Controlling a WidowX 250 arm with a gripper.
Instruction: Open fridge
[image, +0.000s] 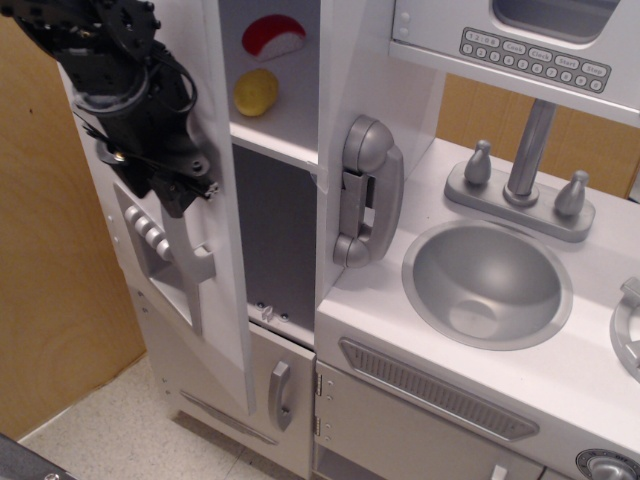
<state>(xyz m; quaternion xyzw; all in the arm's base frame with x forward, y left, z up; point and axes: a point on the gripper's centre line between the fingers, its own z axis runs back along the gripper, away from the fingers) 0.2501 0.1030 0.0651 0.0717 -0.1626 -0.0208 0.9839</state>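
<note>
Fridge door (215, 250) swung roughly halfway out to the left, hinged at its far-left edge; the opening step is under way, and the next move probably calls for a continued outward arc. Gripper (185, 195) sits at the top of the curved handle (195, 265), apparently clasping it. Beyond, white shelf (275, 135) with toy foods.

A wooden wall panel (50, 300) stands left of the toy kitchen, above a pale speckled floor (110, 435).
</note>
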